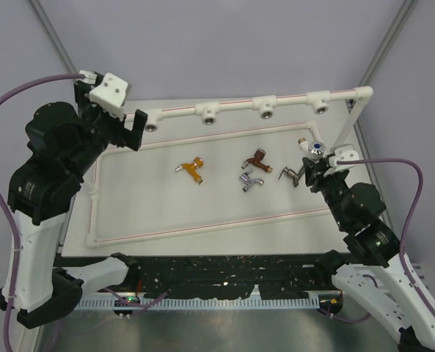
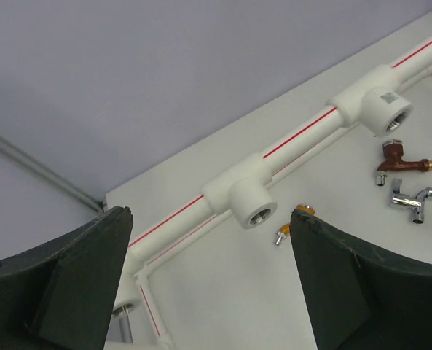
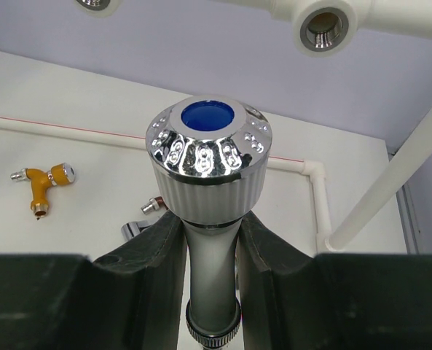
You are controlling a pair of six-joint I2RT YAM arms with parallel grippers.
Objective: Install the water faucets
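Grey-lilac enclosure walls (image 1: pixel 224 44) surround a white tabletop (image 1: pixel 202 213) that carries a white pipe frame (image 1: pixel 235 107) marked with thin red lines. Five tee sockets (image 1: pixel 207 111) with metal-ringed holes sit along the raised far pipe.

The left gripper (image 1: pixel 131 134) hangs at the left end of that pipe, just beside the leftmost socket, with its jaws spread wide and nothing between them. Its wrist view shows a tee socket framed between the two dark fingers (image 2: pixel 77 284).

The right gripper (image 3: pixel 212 240) is at the right side of the frame, near the slanted upright post, and is clamped on the stem of the blue-capped faucet (image 3: pixel 205 157). That faucet stands upright, its ribbed chrome knob above the fingers. No pipe lies between it and the sockets overhead.

Four more faucets lie loose inside the frame:
- The orange-gold faucet (image 1: pixel 194 169) lies alone near the middle.
- The copper-brown faucet (image 1: pixel 257 158) and the chrome faucet (image 1: pixel 251 180) lie close together to its right.
- The dark bronze-grey faucet (image 1: pixel 293 175) lies just beside the right gripper.

A moulded mark on one tee is too small to read.
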